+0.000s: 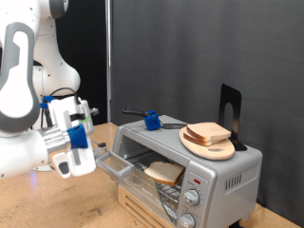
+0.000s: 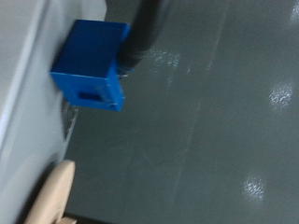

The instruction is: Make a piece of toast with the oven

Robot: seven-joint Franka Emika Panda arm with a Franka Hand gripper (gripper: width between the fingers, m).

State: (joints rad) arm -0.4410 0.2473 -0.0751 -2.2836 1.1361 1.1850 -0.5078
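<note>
The silver-grey oven [image 1: 214, 180] stands at the exterior view's lower right with its glass door [image 1: 116, 163] hanging open. A pale slice of bread with a tan crust [image 1: 164, 172] lies inside on the wire rack. Two more bread slices lie on a round wooden plate [image 1: 211, 148] on the oven's top. My gripper [image 1: 87, 152], with grey fingers, hovers just to the exterior view's left of the open door's edge and holds nothing that shows. The wrist view shows no fingers, but shows the oven's top [image 2: 21, 112], a blue block with a black handle and a pale rounded edge [image 2: 51, 194].
A blue block [image 1: 150, 120] with a black handle [image 1: 169, 123] sits on the oven's top; it also shows in the wrist view [image 2: 89, 63]. A black stand [image 1: 230, 110] rises behind the plate. Knobs [image 1: 193, 199] are on the oven's front right. A wooden table [image 1: 57, 204] is below.
</note>
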